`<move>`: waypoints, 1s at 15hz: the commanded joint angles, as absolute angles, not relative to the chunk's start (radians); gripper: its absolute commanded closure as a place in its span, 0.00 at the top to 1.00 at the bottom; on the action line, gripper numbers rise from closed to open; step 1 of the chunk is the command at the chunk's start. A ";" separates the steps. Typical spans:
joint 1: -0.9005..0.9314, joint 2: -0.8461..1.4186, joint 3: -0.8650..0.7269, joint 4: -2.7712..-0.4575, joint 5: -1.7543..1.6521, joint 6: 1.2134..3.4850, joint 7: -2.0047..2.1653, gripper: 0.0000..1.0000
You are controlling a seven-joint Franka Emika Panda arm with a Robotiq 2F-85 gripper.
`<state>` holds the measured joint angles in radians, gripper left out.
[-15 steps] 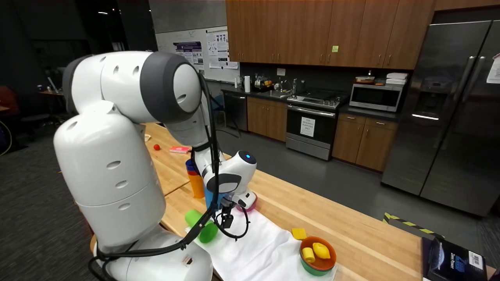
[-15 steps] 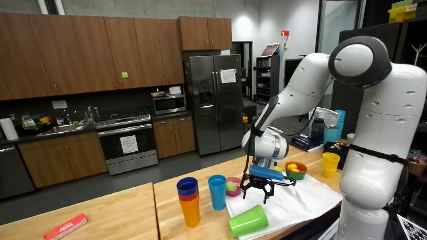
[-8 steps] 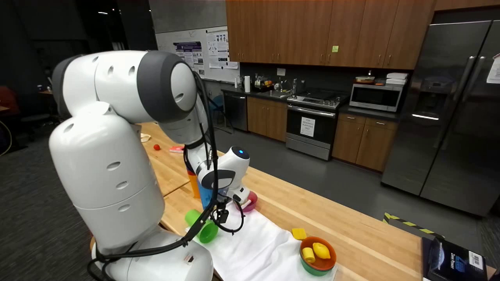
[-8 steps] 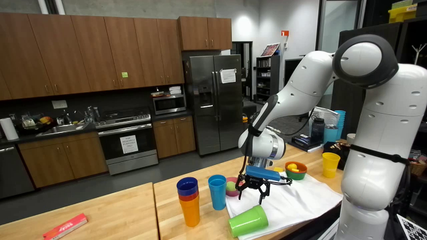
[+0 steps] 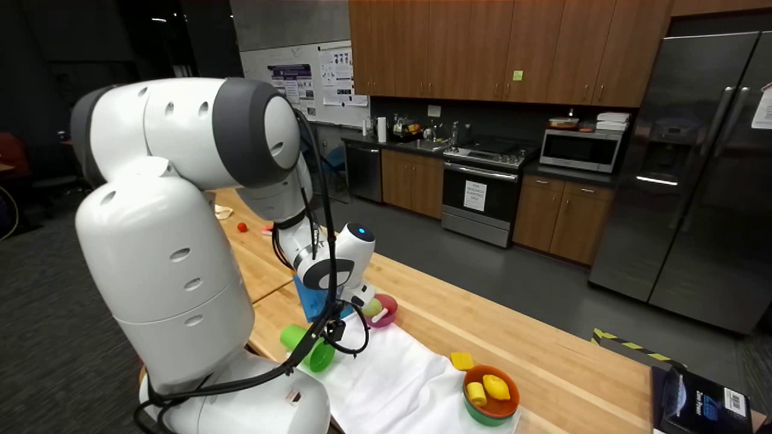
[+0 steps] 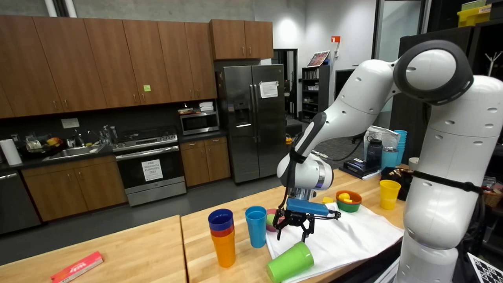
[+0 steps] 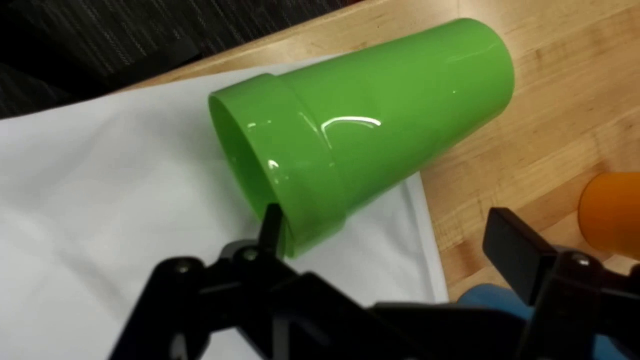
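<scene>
Two wooden tables (image 6: 129, 247), a red box (image 6: 77, 268) on one, on the other a white cloth (image 6: 349, 236), stacked cups (image 6: 223, 245), a blue cup (image 6: 256, 228), a yellow cup (image 6: 389, 195), a green cup (image 7: 370, 120) on its side across the cloth's edge

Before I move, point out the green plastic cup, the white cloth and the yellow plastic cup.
Green plastic cup (image 7: 370, 135), wrist view: outer wall.
White cloth (image 6: 342, 237), in an exterior view: top surface.
Yellow plastic cup (image 6: 389, 196), in an exterior view: outer wall.

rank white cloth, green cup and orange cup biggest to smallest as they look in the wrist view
1. White cloth, though cut off by the frame
2. Green cup, lying on its side
3. Orange cup, only partly showing at the edge
</scene>
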<state>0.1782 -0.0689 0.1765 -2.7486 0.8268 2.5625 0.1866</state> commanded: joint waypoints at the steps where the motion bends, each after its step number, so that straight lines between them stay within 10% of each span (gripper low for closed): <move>1: 0.191 -0.093 0.184 -2.751 0.845 2.546 0.164 1.00; 15: 0.220 -0.080 0.214 -2.738 0.850 2.564 0.149 1.00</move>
<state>0.2059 -0.0690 0.2063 -2.7427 0.8268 2.5625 0.1617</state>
